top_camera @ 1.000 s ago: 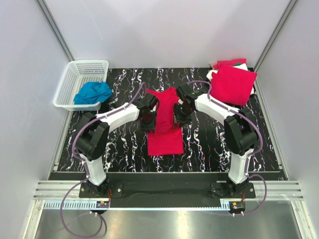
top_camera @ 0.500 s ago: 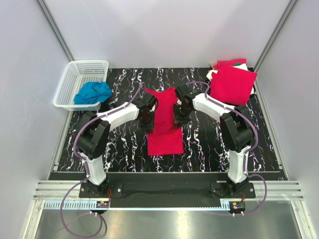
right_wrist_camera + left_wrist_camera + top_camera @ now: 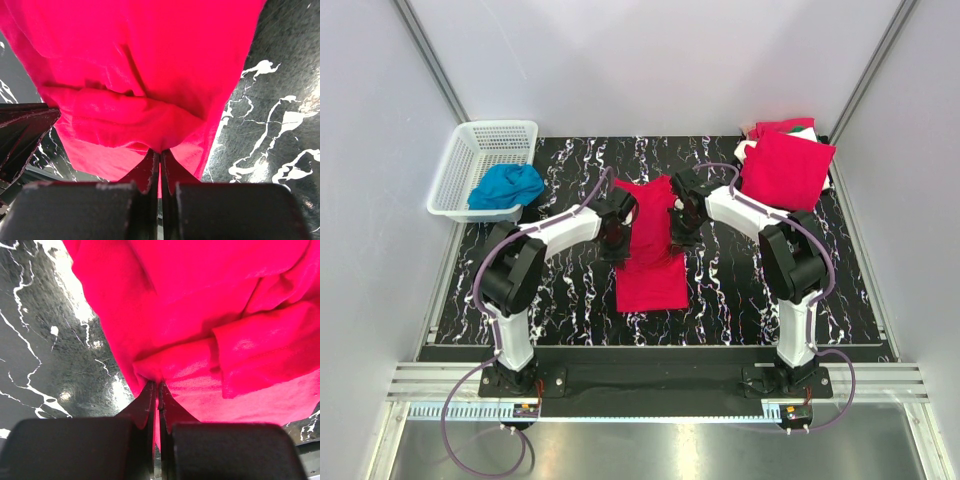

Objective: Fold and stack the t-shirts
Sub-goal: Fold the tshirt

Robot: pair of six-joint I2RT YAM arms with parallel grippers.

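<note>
A red t-shirt (image 3: 651,255) lies lengthways in the middle of the black marbled table, narrow and partly folded. My left gripper (image 3: 616,238) is shut on its left edge, pinching a fold of red cloth (image 3: 165,370). My right gripper (image 3: 682,234) is shut on the right edge, with bunched red fabric (image 3: 145,120) caught between the jaws. A stack of folded t-shirts (image 3: 787,168) sits at the back right, red on top with white and green showing at its far edge.
A white basket (image 3: 456,172) holding a blue cloth (image 3: 506,186) stands at the back left, partly off the table. Grey walls close in both sides and the back. The left arm's gripper shows at the left edge of the right wrist view.
Both grippers have closed on the shirt's side edges. The arms have drawn slightly inward towards the shirt; the cloth itself has barely shifted.
</note>
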